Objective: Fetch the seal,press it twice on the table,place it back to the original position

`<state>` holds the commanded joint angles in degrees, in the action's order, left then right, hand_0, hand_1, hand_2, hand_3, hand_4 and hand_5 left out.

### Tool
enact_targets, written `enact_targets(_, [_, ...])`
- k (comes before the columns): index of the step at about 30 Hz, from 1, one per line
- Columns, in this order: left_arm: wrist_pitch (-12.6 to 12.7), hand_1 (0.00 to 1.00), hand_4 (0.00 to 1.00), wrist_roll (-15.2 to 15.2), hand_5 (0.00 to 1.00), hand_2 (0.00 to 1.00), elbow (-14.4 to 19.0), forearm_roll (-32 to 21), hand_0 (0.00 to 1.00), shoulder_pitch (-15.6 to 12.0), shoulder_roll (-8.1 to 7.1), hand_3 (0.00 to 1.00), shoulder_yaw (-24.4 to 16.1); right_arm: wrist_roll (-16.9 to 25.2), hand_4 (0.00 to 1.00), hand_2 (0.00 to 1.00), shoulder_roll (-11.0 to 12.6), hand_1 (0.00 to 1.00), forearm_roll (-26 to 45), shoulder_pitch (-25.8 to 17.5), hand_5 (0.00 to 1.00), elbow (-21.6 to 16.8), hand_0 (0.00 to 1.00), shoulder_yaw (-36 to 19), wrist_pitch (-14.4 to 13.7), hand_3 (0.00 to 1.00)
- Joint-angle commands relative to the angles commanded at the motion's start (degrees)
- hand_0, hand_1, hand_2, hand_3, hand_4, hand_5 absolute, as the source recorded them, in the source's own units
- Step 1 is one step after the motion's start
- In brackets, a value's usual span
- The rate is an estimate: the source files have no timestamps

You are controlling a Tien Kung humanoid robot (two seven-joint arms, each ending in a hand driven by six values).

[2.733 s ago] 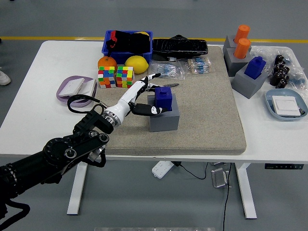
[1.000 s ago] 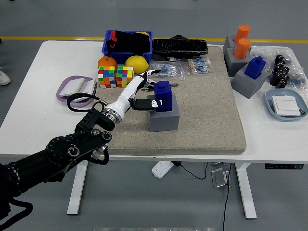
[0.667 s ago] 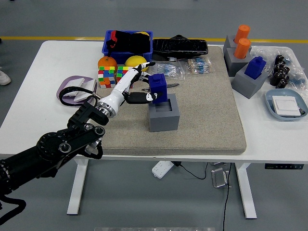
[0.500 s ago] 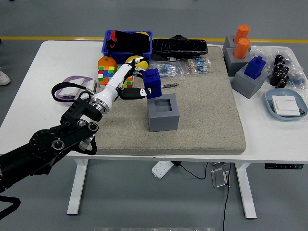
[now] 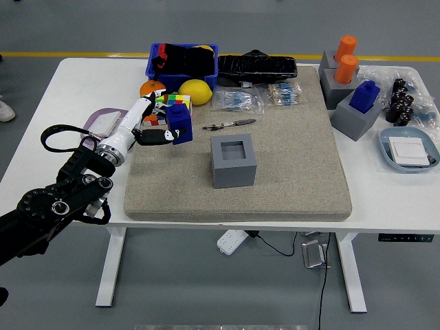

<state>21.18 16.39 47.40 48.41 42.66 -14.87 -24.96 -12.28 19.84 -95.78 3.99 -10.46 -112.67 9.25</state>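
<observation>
The blue seal [image 5: 180, 123] hangs above the left part of the beige mat [image 5: 289, 179], held in my left hand [image 5: 159, 126], whose white fingers are shut on it. Its grey holder block [image 5: 233, 160] stands empty on the mat, to the right of the hand, its square socket showing. My left arm comes in from the lower left. My right hand does not show.
Behind the hand lie colour cubes [image 5: 162, 102], an orange [image 5: 151, 88], a lemon [image 5: 194, 91] and a blue bin [image 5: 183, 60]. A purple tray [image 5: 100, 124] is at the left. A slim pen-like tool lies on the mat. Grey blocks with orange and blue seals [image 5: 349, 86] stand far right.
My left hand has lifted the blue seal out of the grey block and carried it left, over the mat's left part. The block now stands empty.
</observation>
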Motion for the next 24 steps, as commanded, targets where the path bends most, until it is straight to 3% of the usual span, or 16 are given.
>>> enact_targets(13, [0.31,0.560,0.727,2.18,0.002,0.479,-4.45,-3.25,0.875,-4.02,0.85,0.896,-1.59,-0.01,0.830,0.716,-0.58,0.740,-0.71,-0.37,0.512,0.02,0.870,-0.89,0.04,0.732])
enact_targets(24, [1.08,0.559,0.727,3.52,0.002,0.477,-5.67,-3.41,0.874,-5.83,1.48,0.894,-2.32,0.07,0.830,0.716,-0.79,0.740,-0.70,-0.42,0.511,-0.13,0.870,-1.24,0.14,0.732])
